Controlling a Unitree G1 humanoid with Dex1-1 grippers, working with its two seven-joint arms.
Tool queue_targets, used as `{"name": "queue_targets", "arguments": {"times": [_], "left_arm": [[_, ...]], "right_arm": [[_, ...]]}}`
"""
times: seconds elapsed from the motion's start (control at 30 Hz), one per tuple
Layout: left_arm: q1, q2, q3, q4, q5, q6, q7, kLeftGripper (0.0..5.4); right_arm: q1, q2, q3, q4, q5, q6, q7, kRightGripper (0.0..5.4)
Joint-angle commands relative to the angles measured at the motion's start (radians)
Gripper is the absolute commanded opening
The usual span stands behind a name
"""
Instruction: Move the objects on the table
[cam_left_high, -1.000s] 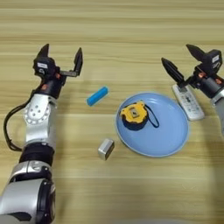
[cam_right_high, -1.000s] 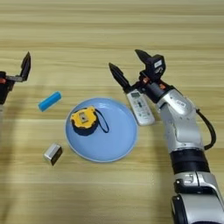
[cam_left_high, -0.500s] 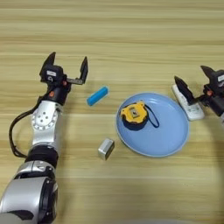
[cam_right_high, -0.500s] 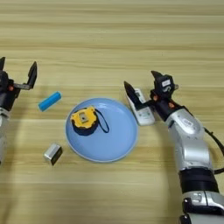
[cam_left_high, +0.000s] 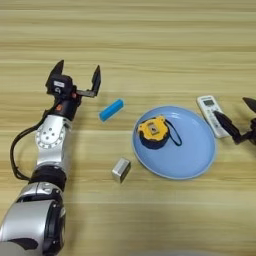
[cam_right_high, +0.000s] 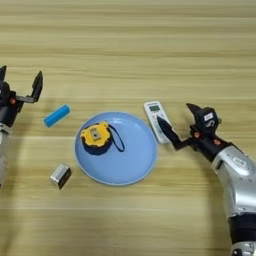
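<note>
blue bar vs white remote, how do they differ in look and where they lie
The blue bar is plain bright blue with no markings; the white remote has grey buttons and a small display. The bar is shorter, the remote longer. The bar lies apart, left of the blue plate, near the open left tool; the remote lies close beside the plate's right rim, with one finger of the open right tool over its lower end. Both lie flat on the table.

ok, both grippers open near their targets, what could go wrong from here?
1. The right gripper has one finger over the white remote, which lies right beside the blue plate; closing may shove the remote against the rim.
2. The left gripper sits left of the blue bar, which lies diagonally; a misaligned grasp could nudge it away.
</note>
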Motion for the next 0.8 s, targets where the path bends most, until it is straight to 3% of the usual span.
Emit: {"name": "queue_targets", "arguments": {"times": [0.03, 0.8], "left_arm": [[-0.024, 0.002, 0.004, 0.013, -0.008, -0.008, -0.011, 5.35], [-0.038, 0.005, 0.026, 0.040, -0.021, 0.000, -0.038, 5.35]], "right_arm": [[0.021, -0.028, -0.004, 0.031, -0.002, 0.002, 0.028, 5.40], [0.041, -0.048, 0.039, 0.096, -0.060, -0.017, 0.072, 5.40]]}}
